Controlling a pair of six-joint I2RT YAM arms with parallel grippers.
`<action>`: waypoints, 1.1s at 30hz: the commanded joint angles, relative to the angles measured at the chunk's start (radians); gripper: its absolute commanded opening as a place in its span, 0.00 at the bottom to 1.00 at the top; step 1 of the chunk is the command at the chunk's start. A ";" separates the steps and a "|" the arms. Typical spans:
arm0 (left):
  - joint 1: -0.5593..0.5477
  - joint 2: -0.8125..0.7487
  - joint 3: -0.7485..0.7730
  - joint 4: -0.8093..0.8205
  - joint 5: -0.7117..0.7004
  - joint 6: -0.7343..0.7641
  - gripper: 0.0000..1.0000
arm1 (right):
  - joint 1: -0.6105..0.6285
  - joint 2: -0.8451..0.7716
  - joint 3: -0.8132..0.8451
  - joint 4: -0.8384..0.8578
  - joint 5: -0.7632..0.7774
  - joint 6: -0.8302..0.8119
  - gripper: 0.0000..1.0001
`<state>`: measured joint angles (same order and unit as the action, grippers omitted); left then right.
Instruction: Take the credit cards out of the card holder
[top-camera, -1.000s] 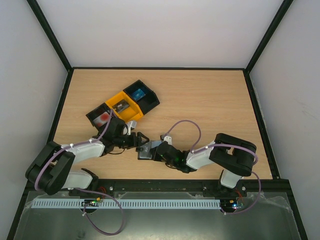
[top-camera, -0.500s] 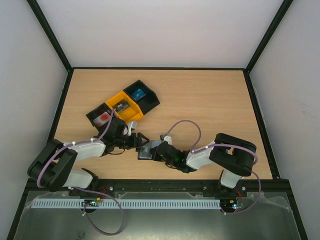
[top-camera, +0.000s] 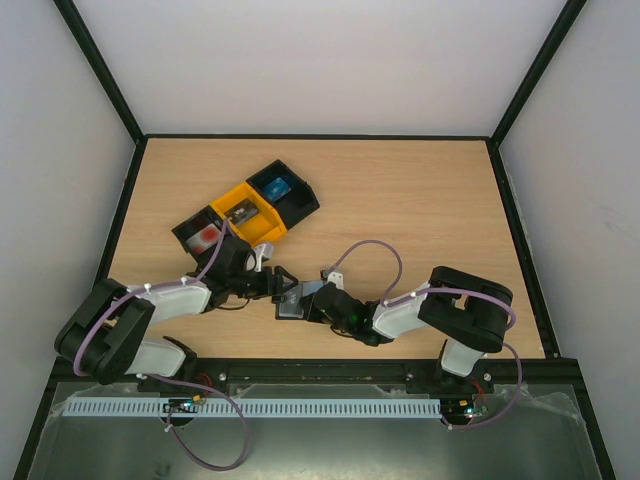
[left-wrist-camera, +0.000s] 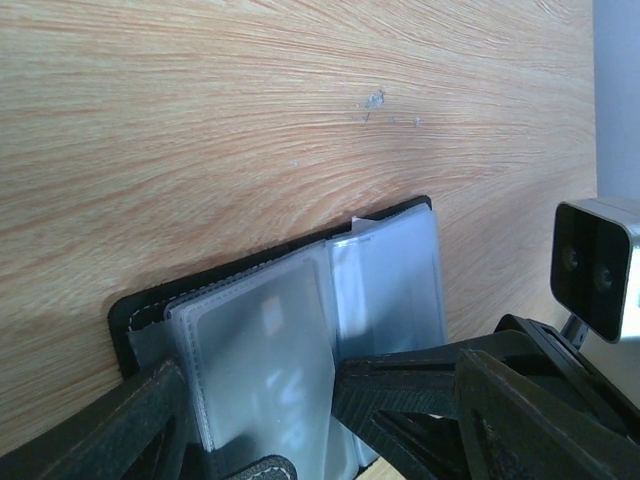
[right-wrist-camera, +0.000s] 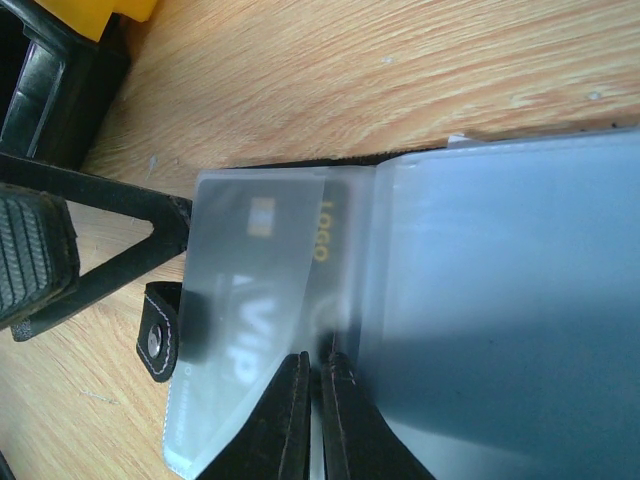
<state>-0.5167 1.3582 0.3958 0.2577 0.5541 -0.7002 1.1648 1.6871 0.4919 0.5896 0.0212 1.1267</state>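
Observation:
The black card holder (top-camera: 290, 301) lies open on the table between both grippers, its frosted sleeves fanned out (left-wrist-camera: 270, 350). A dark credit card (right-wrist-camera: 318, 262) with gold "LOGO" and pale "VIP" lettering shows through a lifted sleeve. My right gripper (right-wrist-camera: 320, 385) is shut on a sleeve leaf at the holder's fold. My left gripper (left-wrist-camera: 260, 430) is open at the holder's left edge. A red card (top-camera: 206, 236) and a blue card (top-camera: 277, 186) lie in bins.
A row of bins stands behind the left gripper: black (top-camera: 196, 238), yellow (top-camera: 262, 222), black (top-camera: 300, 200). The holder's snap tab (right-wrist-camera: 157, 343) sticks out at its side. The right wrist camera (left-wrist-camera: 598, 265) is close beside the left gripper. Black frame rails edge the table.
The left arm has shifted very slightly. Both grippers and the card holder stay as they were.

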 joint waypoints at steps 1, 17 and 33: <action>-0.001 0.006 -0.020 0.050 0.041 -0.015 0.74 | -0.001 0.052 -0.004 -0.056 -0.029 0.002 0.07; -0.005 -0.055 -0.027 0.063 0.089 -0.055 0.74 | -0.001 0.046 -0.038 0.045 -0.038 0.006 0.06; -0.036 -0.138 -0.019 0.046 0.089 -0.092 0.75 | 0.000 0.027 -0.065 0.104 -0.034 0.018 0.12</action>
<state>-0.5411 1.2549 0.3798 0.3008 0.6319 -0.7826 1.1603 1.7054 0.4595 0.6964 0.0017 1.1351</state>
